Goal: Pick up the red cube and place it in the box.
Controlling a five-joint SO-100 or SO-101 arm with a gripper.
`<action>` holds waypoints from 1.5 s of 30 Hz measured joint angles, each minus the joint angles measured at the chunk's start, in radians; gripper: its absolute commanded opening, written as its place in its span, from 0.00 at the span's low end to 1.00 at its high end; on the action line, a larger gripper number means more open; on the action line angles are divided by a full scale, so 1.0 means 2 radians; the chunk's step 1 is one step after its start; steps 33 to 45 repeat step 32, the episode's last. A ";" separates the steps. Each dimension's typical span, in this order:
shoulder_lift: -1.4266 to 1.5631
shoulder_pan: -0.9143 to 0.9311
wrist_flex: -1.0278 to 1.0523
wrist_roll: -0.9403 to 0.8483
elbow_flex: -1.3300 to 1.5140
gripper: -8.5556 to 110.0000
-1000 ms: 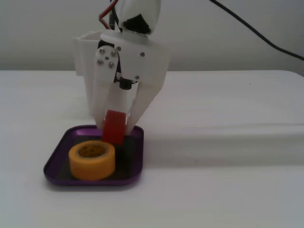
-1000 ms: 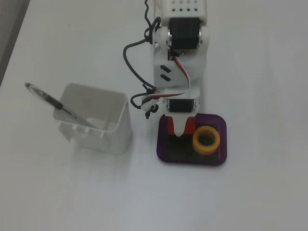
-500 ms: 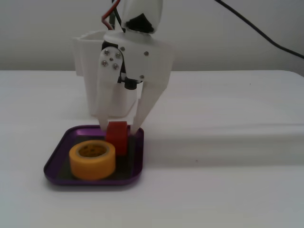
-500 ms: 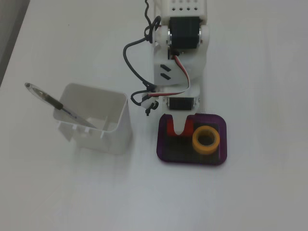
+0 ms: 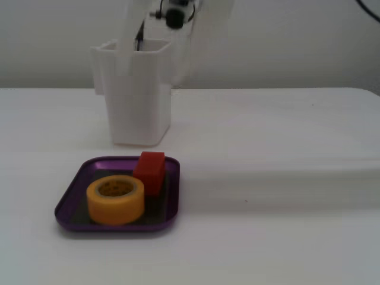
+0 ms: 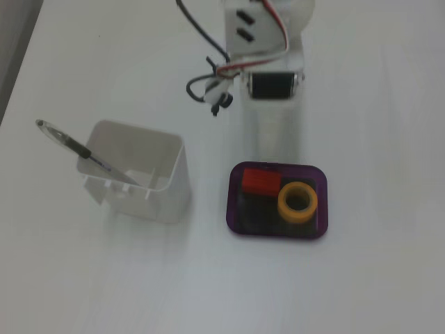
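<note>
The red cube [image 5: 150,169] [image 6: 261,181] lies inside the purple box [image 5: 119,227] [image 6: 233,209], at its back left corner as a fixed view from above shows it, beside a yellow tape roll [image 5: 115,199] [image 6: 297,202]. Nothing holds the cube. My gripper [image 6: 271,147] is a motion-blurred white shape lifted well above the box's far edge, fingers apart and nothing between them. In the low fixed view only its blurred lower body [image 5: 175,15] shows at the top, in front of the white bin.
A white open bin [image 5: 136,95] [image 6: 139,177] stands left of the box in the view from above, with a pen [image 6: 83,149] leaning out of it. The arm's cables [image 6: 208,76] hang near the top. The table is white.
The gripper opened and let go of the red cube, which now rests in the box. The arm has since risen and drawn back from the box.
</note>
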 measured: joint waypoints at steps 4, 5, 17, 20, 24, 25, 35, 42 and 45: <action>0.082 0.004 0.044 0.002 -0.013 0.21; 0.107 0.005 0.048 0.002 -0.013 0.21; 0.496 0.003 0.052 0.003 0.219 0.22; 0.588 0.005 0.052 0.002 0.313 0.22; 0.699 0.006 0.038 0.003 0.453 0.22; 0.723 0.005 0.029 0.004 0.490 0.22; 0.903 0.006 -0.053 0.005 0.760 0.22; 0.903 0.006 -0.053 0.005 0.760 0.22; 0.903 0.006 -0.053 0.005 0.760 0.22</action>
